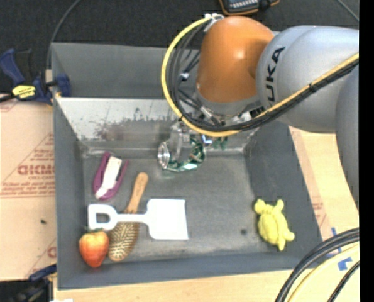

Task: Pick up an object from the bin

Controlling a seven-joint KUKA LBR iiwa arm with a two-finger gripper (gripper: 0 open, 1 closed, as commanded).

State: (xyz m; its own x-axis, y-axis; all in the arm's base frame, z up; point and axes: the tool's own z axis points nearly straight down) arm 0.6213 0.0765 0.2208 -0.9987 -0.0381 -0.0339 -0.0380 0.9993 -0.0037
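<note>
Okay, the gripper (183, 145) sits at the back of the bin (271, 168), right over a small green-and-white thing (183, 160) near the back wall. I can't tell whether it's open or clamped. A white toy shovel (161, 219), hairbrush (126, 228) and red apple (93, 247) lie front-left, with a yellow toy (273, 225) front-right.
</note>
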